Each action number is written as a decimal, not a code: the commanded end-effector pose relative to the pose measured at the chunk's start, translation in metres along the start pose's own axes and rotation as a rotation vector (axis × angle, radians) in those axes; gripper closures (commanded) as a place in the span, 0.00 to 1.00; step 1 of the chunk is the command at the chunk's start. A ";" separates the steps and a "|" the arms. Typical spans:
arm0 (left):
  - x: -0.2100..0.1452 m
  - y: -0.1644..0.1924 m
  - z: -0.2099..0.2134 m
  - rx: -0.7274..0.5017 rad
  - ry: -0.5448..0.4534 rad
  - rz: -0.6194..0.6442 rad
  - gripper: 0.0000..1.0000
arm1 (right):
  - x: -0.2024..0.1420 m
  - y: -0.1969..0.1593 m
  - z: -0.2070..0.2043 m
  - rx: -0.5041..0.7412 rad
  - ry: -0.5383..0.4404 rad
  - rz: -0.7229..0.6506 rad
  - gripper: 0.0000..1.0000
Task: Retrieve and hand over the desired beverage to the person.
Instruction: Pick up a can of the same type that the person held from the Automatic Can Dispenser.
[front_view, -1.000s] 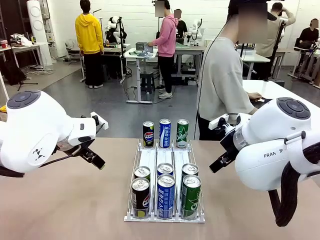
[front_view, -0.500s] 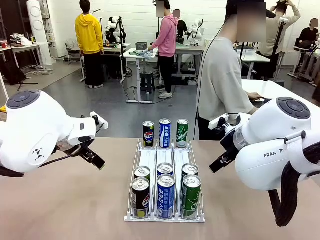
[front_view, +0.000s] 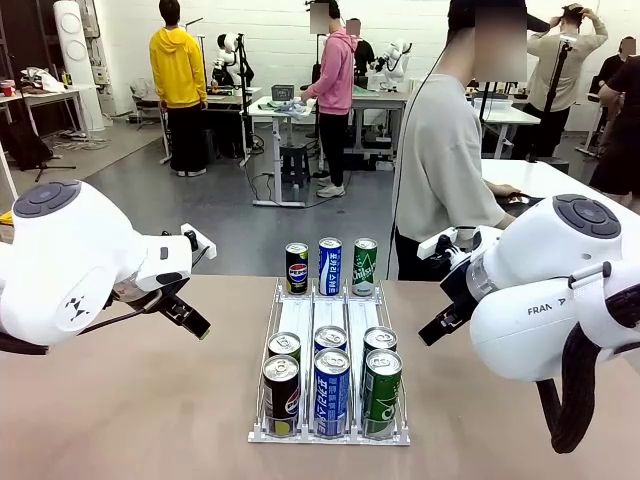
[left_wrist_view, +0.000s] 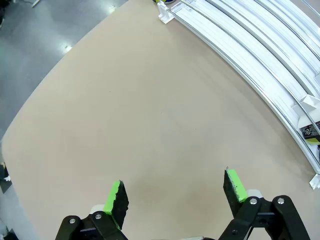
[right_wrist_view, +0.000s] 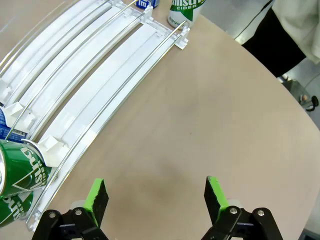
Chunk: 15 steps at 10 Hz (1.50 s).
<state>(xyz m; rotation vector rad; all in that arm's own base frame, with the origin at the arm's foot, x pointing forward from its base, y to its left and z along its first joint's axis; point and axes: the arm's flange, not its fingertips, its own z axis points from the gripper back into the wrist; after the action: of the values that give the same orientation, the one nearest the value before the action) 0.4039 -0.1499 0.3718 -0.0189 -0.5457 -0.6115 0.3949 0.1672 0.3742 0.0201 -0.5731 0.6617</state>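
Nine cans (front_view: 331, 268) sit in and behind one white rack (front_view: 300, 318) with three lanes: three dark cans (front_view: 282, 396), three blue cans (front_view: 331, 392), three green cans (front_view: 381, 391). There are two end effectors: a left end effector (left_wrist_view: 175, 189) and a right end effector (right_wrist_view: 155, 194). Several people stand at several tables.

White rack (front_view: 298, 316) on tan table (front_view: 130, 420)
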 end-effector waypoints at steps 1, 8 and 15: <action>0.000 0.000 0.000 0.000 0.000 0.000 0.00 | 0.000 0.000 0.000 0.000 0.000 0.000 0.00; 0.046 -0.001 0.158 0.045 -0.058 -0.102 0.00 | 0.019 0.045 0.166 -0.199 -0.112 0.046 0.00; 0.084 0.009 0.271 0.023 0.002 -0.150 0.00 | 0.049 0.058 0.277 -0.208 -0.067 0.062 0.00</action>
<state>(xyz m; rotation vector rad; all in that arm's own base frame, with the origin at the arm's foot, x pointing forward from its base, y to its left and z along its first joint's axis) 0.3375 -0.1396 0.6554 0.0516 -0.5677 -0.7451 0.2569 0.1887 0.6320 -0.1689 -0.6967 0.6581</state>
